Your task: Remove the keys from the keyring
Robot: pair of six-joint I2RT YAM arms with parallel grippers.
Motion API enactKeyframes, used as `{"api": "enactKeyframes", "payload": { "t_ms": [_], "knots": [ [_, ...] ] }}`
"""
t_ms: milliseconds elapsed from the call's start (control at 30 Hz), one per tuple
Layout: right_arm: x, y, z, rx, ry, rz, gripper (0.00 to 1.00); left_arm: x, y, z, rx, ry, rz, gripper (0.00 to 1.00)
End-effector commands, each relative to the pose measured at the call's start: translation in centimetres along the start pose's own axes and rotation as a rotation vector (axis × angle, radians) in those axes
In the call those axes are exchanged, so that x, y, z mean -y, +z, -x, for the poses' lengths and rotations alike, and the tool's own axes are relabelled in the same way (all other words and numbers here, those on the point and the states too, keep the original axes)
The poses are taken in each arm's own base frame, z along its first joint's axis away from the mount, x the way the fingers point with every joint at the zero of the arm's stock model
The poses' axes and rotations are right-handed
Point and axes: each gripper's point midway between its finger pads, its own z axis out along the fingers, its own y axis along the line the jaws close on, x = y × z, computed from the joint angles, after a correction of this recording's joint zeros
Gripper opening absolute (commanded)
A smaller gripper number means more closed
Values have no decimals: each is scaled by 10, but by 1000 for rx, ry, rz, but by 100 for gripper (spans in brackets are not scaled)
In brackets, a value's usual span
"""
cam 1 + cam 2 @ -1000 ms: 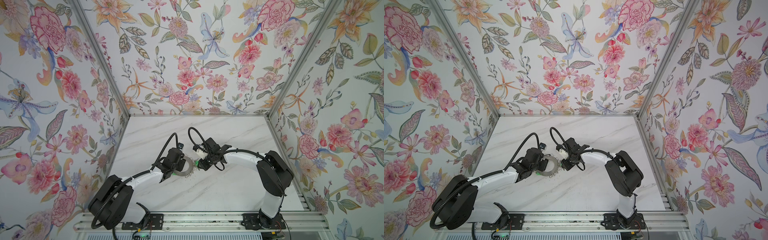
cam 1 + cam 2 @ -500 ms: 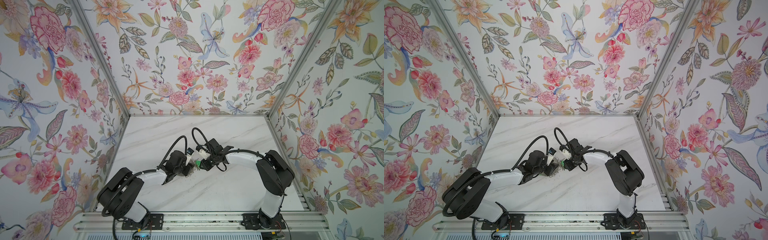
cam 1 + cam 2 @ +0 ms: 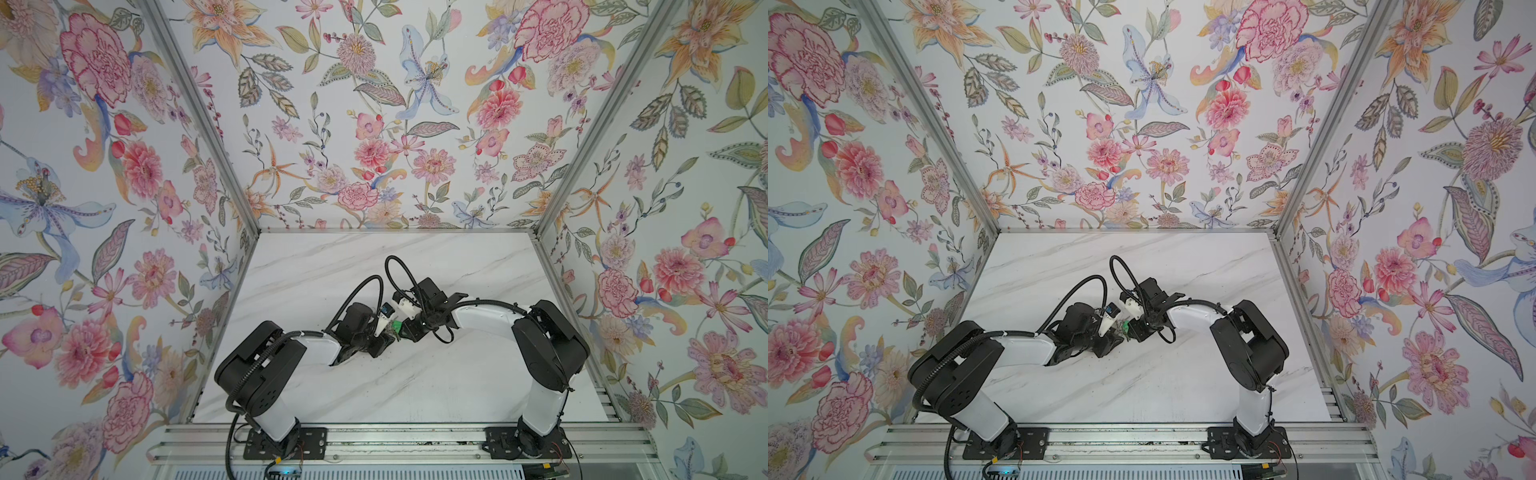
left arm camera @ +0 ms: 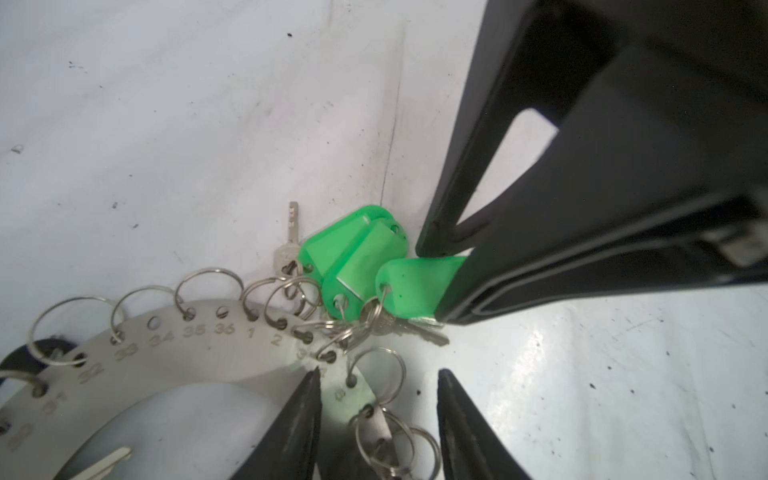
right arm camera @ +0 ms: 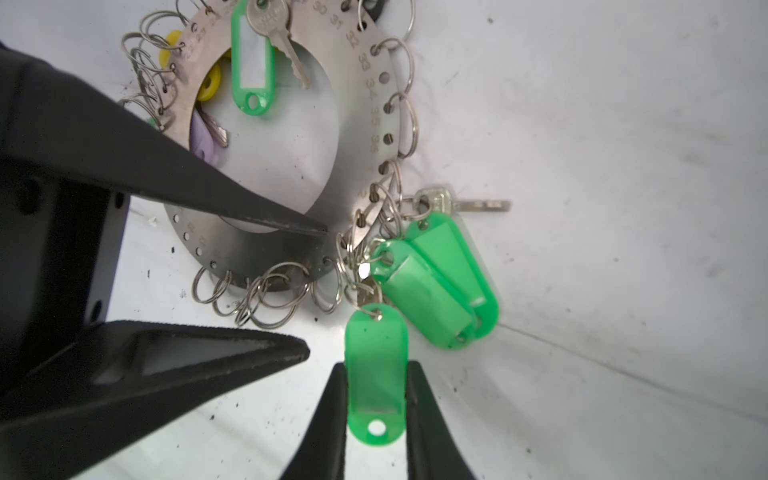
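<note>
The keyring [image 4: 199, 353] lies flat near the middle of the tabletop [image 3: 415, 386], mostly hidden under both arms in both top views. Bare wire loops [image 5: 266, 291] line much of its rim, and several keys [image 5: 457, 205] bunch at one stretch of it. The right tool [image 5: 375, 365] is clamped on a green tag [image 5: 376, 399], gripping its free end, while the eyelet end joins a small ring in the tangle at the rim. Two more tags [image 5: 440, 286] lie stacked just beside it, their rings crowded into the same knot. The left tool [image 4: 379, 371] stands with its jaws apart, straddling the band: one finger [image 5: 208, 183] reaches over the hole and plate, the other [image 5: 208, 353] lies outside the loops. As far as I can see, it is clear of the metal edge. To my eye that is the weak spot. If the right arm pulls now, nothing clamps the keyring, so the whole plate would likely slide or lift with the tag. The neighbouring tags may be dragged along through the tangled rings. A straight tug also won't open a split loop, so the smooth plastic could slip from the jaws or the tag's eyelet could tear. The left fingertip could also snag a loop as it closes.
</note>
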Motion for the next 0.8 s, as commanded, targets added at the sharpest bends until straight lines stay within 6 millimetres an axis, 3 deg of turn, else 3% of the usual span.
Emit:
{"api": "enactKeyframes", "payload": {
  "t_ms": [0,300,500,767],
  "knots": [
    [-1,-3,-4,9,12,12,15,-5,-4,8,28,27,-25,47],
    [1,-3,-3,7,16,12,15,-8,-2,17,27,50,-57,45],
    [2,-4,-1,15,16,14,15,-8,6,19,7,69,-80,34],
    [2,-7,-1,20,15,9,15,-10,13,11,-32,69,-88,29]
  ]
}}
